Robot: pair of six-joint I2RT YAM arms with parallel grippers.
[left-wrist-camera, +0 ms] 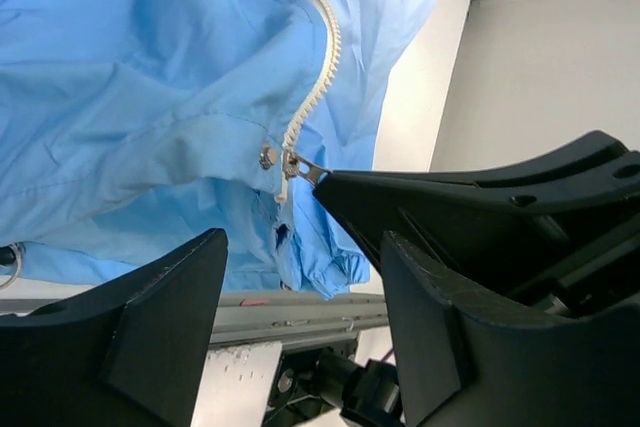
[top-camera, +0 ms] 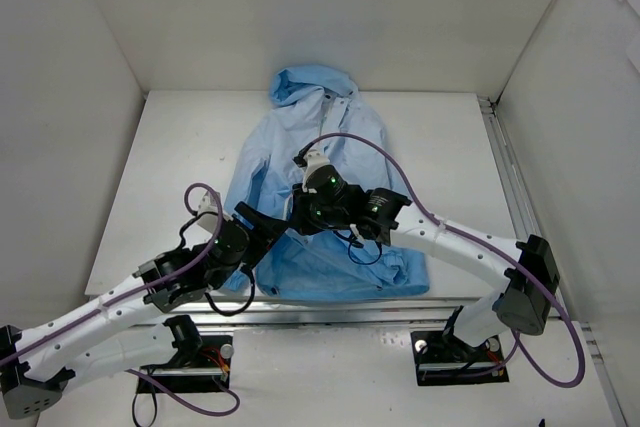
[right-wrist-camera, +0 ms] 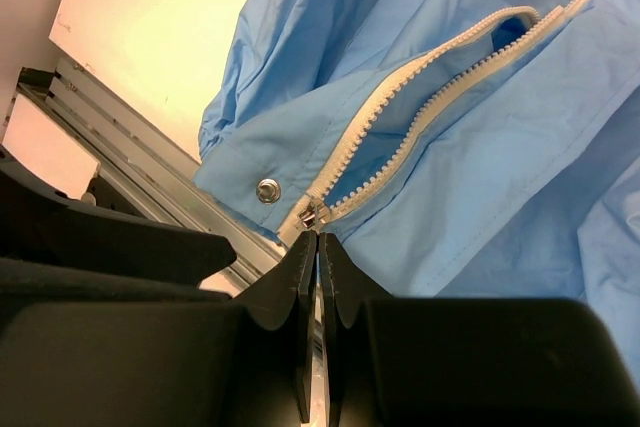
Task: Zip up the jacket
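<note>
Right gripper (right-wrist-camera: 318,242) is pinched tight on the zipper pull (left-wrist-camera: 303,166) down at the hem, right by a metal snap (right-wrist-camera: 268,189). Left gripper (left-wrist-camera: 302,247) hangs spread apart just beside it, gripping nothing. The white zipper (right-wrist-camera: 420,97) gapes unzipped above. The crinkly light-blue jacket (top-camera: 300,137) lies on the white table (top-camera: 170,197), hood at the far end, hem at the near edge.

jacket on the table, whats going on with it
Two robot arms are working at the bottom of the light-blue jacket. The right gripper is pinched shut on the zipper pull at the lower end. The left gripper hangs open just beside it, holding nothing. The zipper teeth above are apart, so the jacket is not yet zipped.
</note>
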